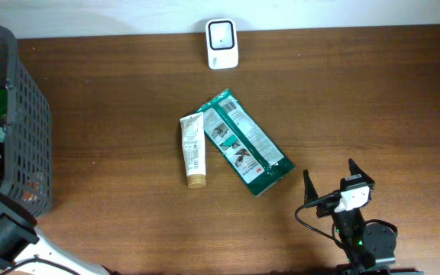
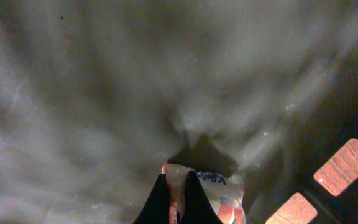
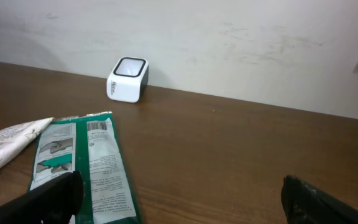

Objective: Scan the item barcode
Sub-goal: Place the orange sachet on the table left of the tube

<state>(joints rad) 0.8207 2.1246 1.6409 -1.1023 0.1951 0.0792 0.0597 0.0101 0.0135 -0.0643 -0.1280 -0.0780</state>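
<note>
Left claw point(image 2: 176, 180) clenched on a packet point(image 2: 219, 194) inside the basket point(image 1: 33, 130), right claw point(image 1: 328, 169) spread wide above the table point(image 1: 113, 214), near a green pack point(image 1: 247, 143).

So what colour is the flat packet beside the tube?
The packet is dark green with a white printed panel; the overhead view shows it best.

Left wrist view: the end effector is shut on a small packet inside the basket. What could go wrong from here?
The left end effector grips the packet only at its edge, so it may slip. The basket wall stands close; the packet might catch there. No barcode shows; the scanner may miss it.
</note>
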